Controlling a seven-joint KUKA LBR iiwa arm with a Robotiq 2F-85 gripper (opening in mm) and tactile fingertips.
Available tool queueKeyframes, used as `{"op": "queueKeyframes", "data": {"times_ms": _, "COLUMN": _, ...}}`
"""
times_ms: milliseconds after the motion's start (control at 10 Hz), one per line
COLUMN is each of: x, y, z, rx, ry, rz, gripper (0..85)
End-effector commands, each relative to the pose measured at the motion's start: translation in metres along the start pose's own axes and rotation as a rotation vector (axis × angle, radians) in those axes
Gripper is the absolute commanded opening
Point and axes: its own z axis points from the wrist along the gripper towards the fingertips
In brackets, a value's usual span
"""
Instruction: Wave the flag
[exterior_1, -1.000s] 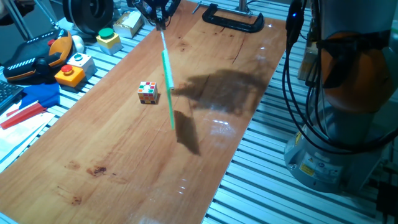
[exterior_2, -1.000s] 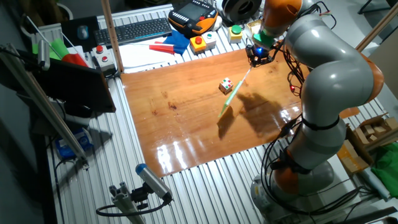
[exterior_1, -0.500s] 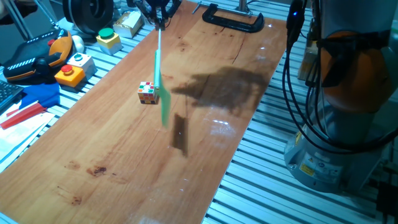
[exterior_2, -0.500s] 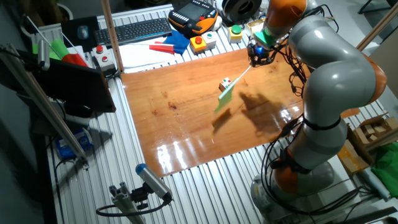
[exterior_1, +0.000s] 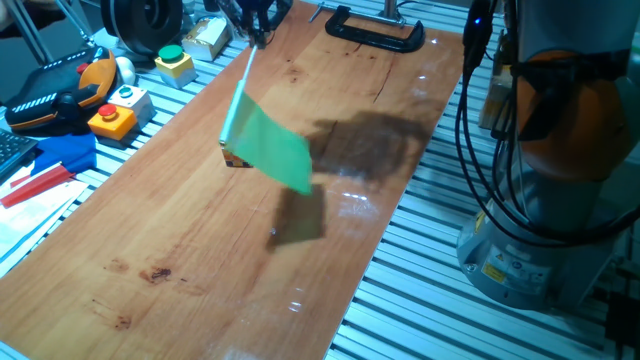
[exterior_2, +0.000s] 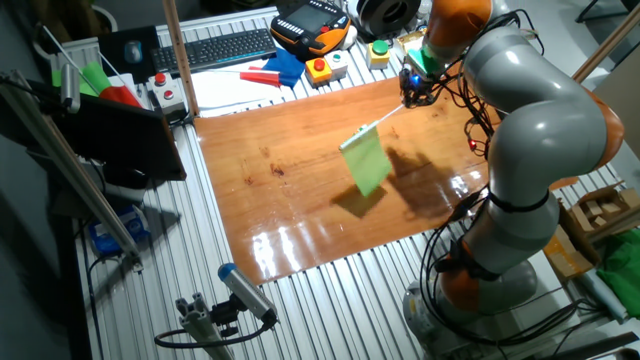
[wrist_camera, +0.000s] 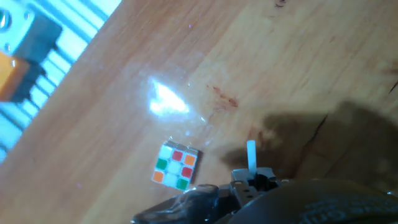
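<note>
The flag (exterior_1: 268, 146) is a bright green sheet on a thin pale stick, held in the air above the wooden board. Its sheet faces the camera broadly and hangs down from the stick. My gripper (exterior_1: 254, 22) is shut on the top end of the stick at the far end of the board. In the other fixed view the flag (exterior_2: 367, 162) slants down and left from the gripper (exterior_2: 413, 90). The hand view shows only a short pale stub of the stick (wrist_camera: 251, 157) near my fingers.
A small multicoloured puzzle cube (wrist_camera: 176, 165) lies on the board, mostly hidden behind the flag in one fixed view. Button boxes (exterior_1: 112, 110), a blue cloth (exterior_1: 62, 153) and a black clamp (exterior_1: 375, 30) sit around the board's far edges. The arm's base (exterior_1: 545, 190) stands at the right.
The flag has swung from edge-on to broad-side, its sheet sweeping left and outward over the cube. The gripper has stayed at nearly the same spot.
</note>
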Motion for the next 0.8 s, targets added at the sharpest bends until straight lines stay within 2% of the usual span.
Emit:
{"op": "queueKeyframes", "data": {"times_ms": 0, "x": 0.0003, "y": -0.0003, "z": -0.0005, "rx": -0.024, "ry": -0.084, "rz": 0.992, "gripper": 0.7}}
{"op": "queueKeyframes", "data": {"times_ms": 200, "x": -0.0007, "y": -0.0003, "z": -0.0015, "rx": -0.073, "ry": -0.083, "rz": 1.160, "gripper": 0.7}}
{"op": "queueKeyframes", "data": {"times_ms": 300, "x": -0.0011, "y": -0.0011, "z": -0.0026, "rx": -0.084, "ry": -0.084, "rz": 1.211, "gripper": 0.7}}
{"op": "queueKeyframes", "data": {"times_ms": 700, "x": -0.0009, "y": -0.0022, "z": -0.0037, "rx": -0.073, "ry": -0.080, "rz": 1.331, "gripper": 0.7}}
